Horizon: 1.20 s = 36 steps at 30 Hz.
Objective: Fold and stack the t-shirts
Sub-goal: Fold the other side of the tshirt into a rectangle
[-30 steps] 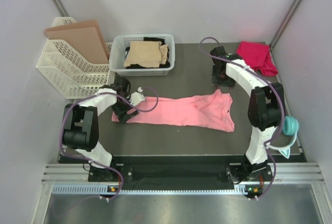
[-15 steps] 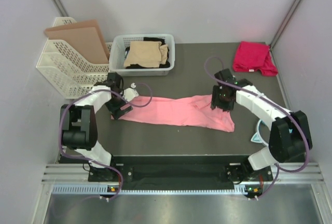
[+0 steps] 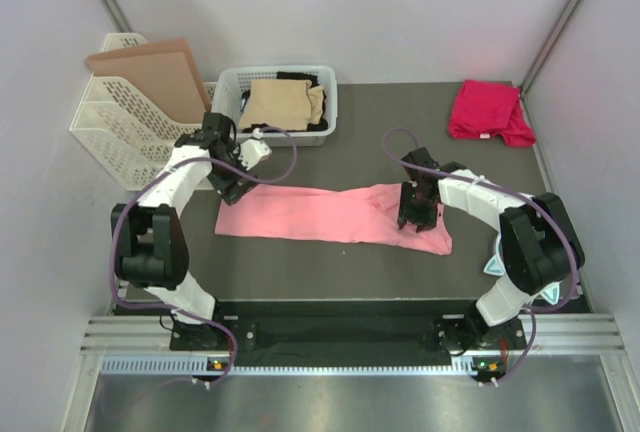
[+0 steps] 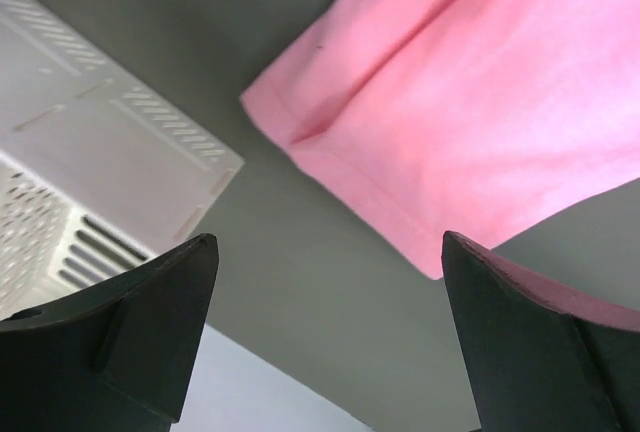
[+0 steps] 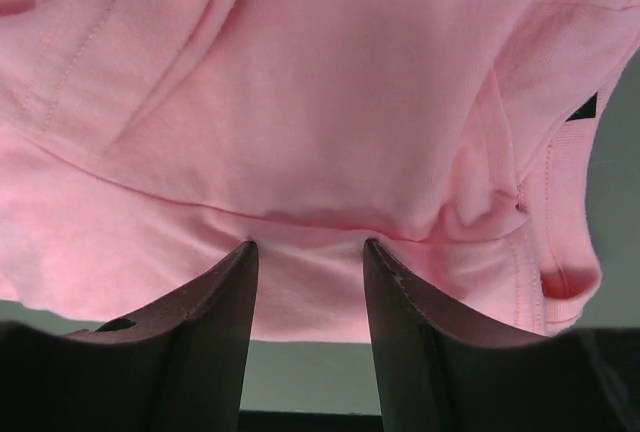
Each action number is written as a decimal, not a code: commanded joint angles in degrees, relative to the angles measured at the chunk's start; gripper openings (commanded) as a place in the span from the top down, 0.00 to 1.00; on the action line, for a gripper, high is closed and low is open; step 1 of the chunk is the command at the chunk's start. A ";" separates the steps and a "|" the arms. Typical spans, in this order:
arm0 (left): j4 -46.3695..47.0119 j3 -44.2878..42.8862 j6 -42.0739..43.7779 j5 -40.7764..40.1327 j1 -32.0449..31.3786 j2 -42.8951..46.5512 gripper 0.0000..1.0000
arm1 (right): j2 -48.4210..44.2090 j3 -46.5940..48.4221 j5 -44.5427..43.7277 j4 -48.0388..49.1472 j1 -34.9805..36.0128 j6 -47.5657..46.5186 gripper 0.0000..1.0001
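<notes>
A light salmon pink t-shirt (image 3: 330, 214) lies as a long folded band across the middle of the table. My left gripper (image 3: 233, 180) is open and empty, just beyond the band's left end; that corner (image 4: 330, 112) shows in its wrist view. My right gripper (image 3: 411, 214) is down on the shirt's right part, and its partly open fingertips (image 5: 245, 252) press into the pink cloth (image 5: 310, 102), with a strip of cloth between them. A magenta-red t-shirt (image 3: 487, 110) lies bunched at the far right corner. Tan (image 3: 283, 104) and black t-shirts sit in a white basket (image 3: 228, 112).
A white slotted file rack (image 3: 120, 137) with a brown board (image 3: 155, 72) stands at the far left, close to my left arm; its wall also shows in the left wrist view (image 4: 90, 152). A teal headband (image 3: 493, 264) lies by the right arm.
My left gripper has left the shirt's left end and moved back toward the basket. My right gripper has come from the far side down onto the shirt's right part.
</notes>
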<state>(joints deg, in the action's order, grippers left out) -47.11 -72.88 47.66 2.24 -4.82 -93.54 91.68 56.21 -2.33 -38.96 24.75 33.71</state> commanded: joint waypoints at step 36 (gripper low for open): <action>-6.59 -2.53 -11.71 25.53 14.84 -12.28 0.04 | -0.45 -3.03 -9.36 -2.70 -5.68 -2.34 0.62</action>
<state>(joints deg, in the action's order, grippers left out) -51.22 -73.06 37.69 21.87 10.20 -103.85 92.90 54.57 -9.54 -40.40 19.99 32.58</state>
